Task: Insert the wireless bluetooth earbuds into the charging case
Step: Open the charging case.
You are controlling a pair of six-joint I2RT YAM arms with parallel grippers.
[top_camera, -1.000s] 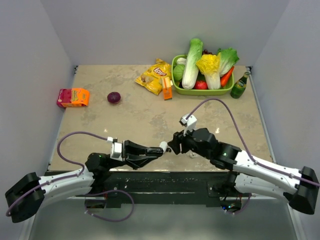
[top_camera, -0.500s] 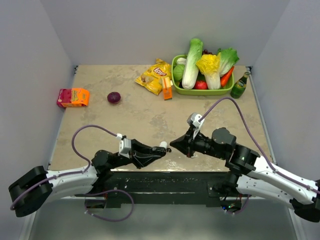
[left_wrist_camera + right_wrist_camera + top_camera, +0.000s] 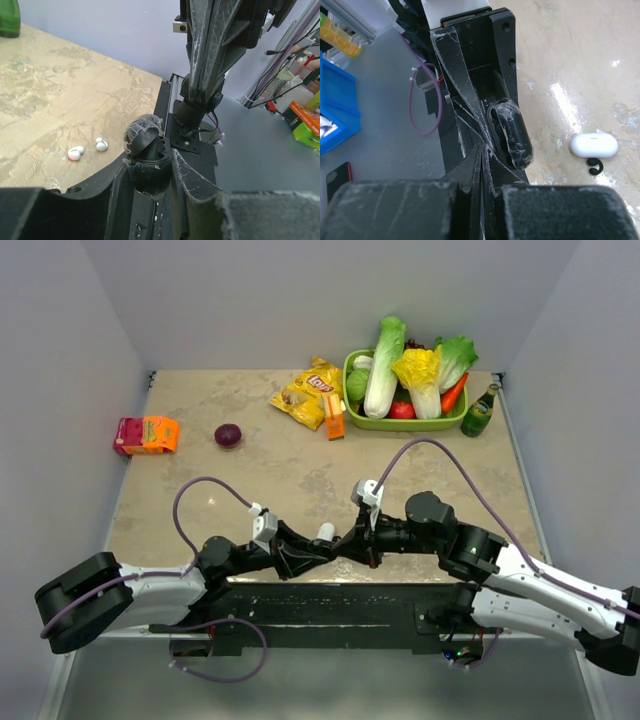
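A black charging case [image 3: 144,141], glossy and rounded, sits clamped between the left fingers [image 3: 195,186] at the bottom of the view. The right fingers [image 3: 212,45] point down from above, pressed together, their tip just behind the case. To the left, two white-grey earbuds [image 3: 101,145] lie close together on the beige marbled surface [image 3: 60,90]. A green bottle [image 3: 9,19] stands at the far corner.

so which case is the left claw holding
The black case, clamped in the left claw; the white case lies loose on the table.
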